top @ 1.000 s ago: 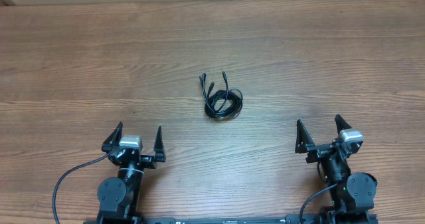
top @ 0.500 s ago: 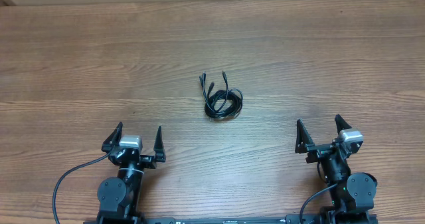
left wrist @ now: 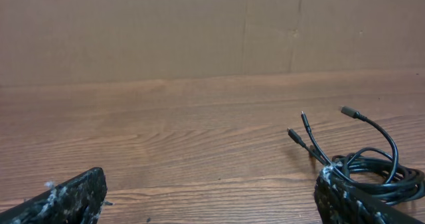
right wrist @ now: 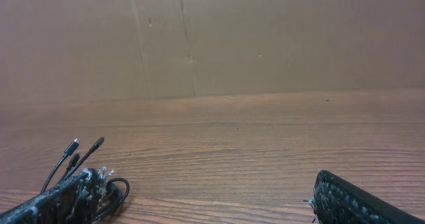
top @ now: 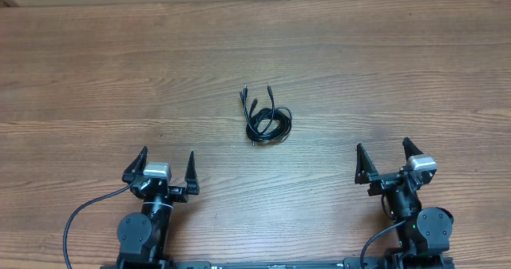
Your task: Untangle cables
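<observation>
Black cables (top: 267,119) lie in one small tangled coil near the middle of the wooden table (top: 96,77), plug ends pointing toward the far edge. Left gripper (top: 168,153) and right gripper (top: 382,145) sit near the front edge, well apart from the coil. Both are spread wide, holding nothing.

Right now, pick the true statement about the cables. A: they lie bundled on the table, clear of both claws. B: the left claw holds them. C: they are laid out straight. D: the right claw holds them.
A: the cables sit tangled on the table, apart from the open left claw and right claw.
</observation>
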